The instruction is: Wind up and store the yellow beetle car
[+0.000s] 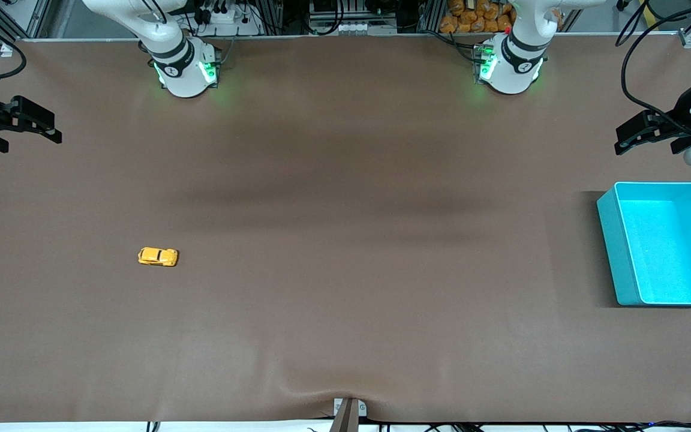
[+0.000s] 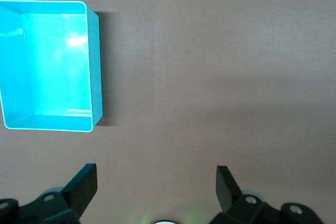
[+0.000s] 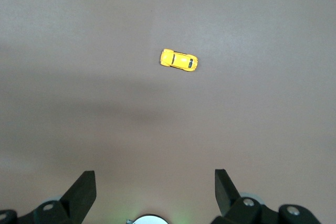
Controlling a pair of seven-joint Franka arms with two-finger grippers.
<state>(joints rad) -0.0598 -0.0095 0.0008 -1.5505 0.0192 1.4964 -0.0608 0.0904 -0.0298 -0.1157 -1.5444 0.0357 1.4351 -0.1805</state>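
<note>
Front view shows nothing begun: the yellow beetle car sits untouched at eight o'clock on the table, the teal bin at three o'clock empty. Left gripper and right gripper hover high, jaws apart, empty.

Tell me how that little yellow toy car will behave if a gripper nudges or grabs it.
The yellow toy car stands on its wheels on the flat table, so a nudge along its length would probably send it rolling. Its rounded, glossy body may slip between closing jaws. It looks tiny, so likely light and stiff.
</note>
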